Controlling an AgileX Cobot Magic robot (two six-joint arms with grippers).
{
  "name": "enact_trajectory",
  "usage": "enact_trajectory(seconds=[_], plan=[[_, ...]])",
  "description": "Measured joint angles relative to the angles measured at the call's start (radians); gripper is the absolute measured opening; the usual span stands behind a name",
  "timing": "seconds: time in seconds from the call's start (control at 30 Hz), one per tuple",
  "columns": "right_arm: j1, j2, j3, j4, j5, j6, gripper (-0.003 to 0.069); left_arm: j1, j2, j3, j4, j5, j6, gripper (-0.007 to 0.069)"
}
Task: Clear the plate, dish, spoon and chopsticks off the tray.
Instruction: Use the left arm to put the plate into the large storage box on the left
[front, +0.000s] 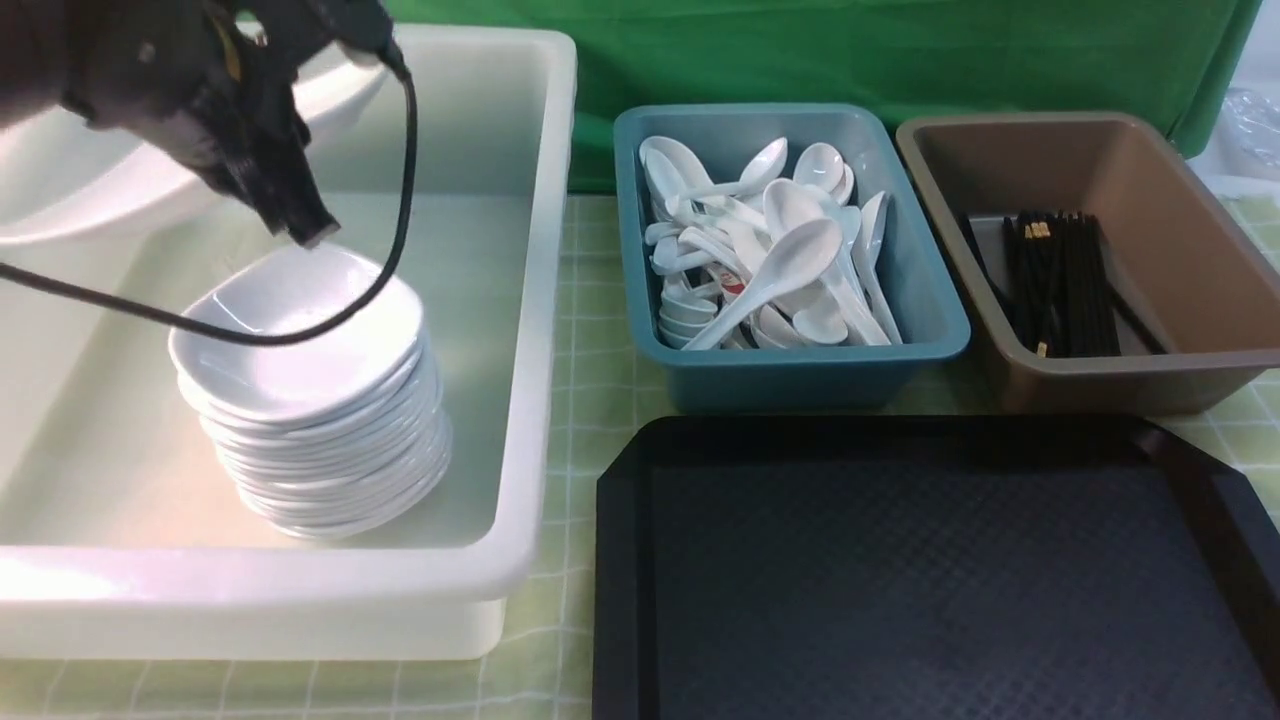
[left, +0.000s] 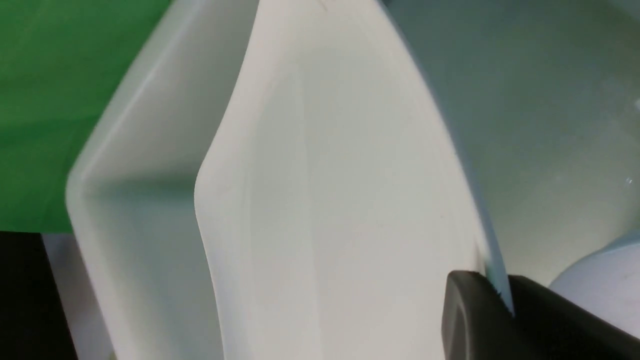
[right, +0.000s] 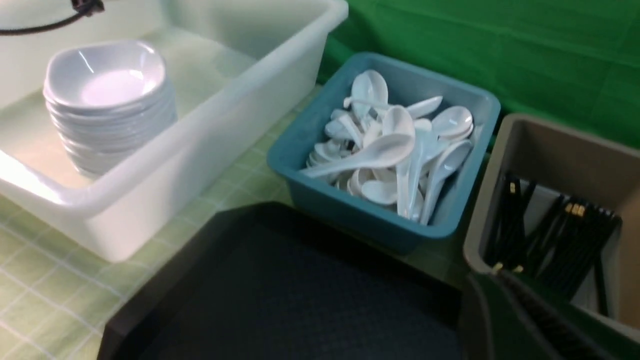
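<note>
Tray (front: 620, 560) bare as far as you see. Left hand (left: 495, 295) clamped on plate (left: 340, 200) rim, plate tilted over tub (front: 540, 300), behind and left of dish stack (front: 310, 400). Lower it clear of stack. Right hand (right: 500, 295) closed, nothing seen in it.

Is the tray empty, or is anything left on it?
Empty, as far as shown: the tray shows only bare textured surface in the front and right wrist views. Its near edge is out of frame.
</note>
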Motion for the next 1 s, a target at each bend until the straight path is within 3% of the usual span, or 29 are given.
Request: enact_trajectory(seconds=[0.3, 0.63, 1.0], plan=[[0.0, 0.0, 0.0, 0.054, 0.001, -0.004, 0.0031, 0.055, 0.105, -0.044, -0.036, -0.035, 0.016, 0.0031], [0.0, 0.0, 0.0, 0.122, 0.006, -0.049, 0.0036, 0.116, 0.204, -0.161, -0.252, -0.007, 0.164, 0.0031], [0.0, 0.0, 0.0, 0.159, 0.011, -0.052, 0.0037, 0.133, 0.244, -0.179, -0.312, 0.001, 0.206, 0.0031]])
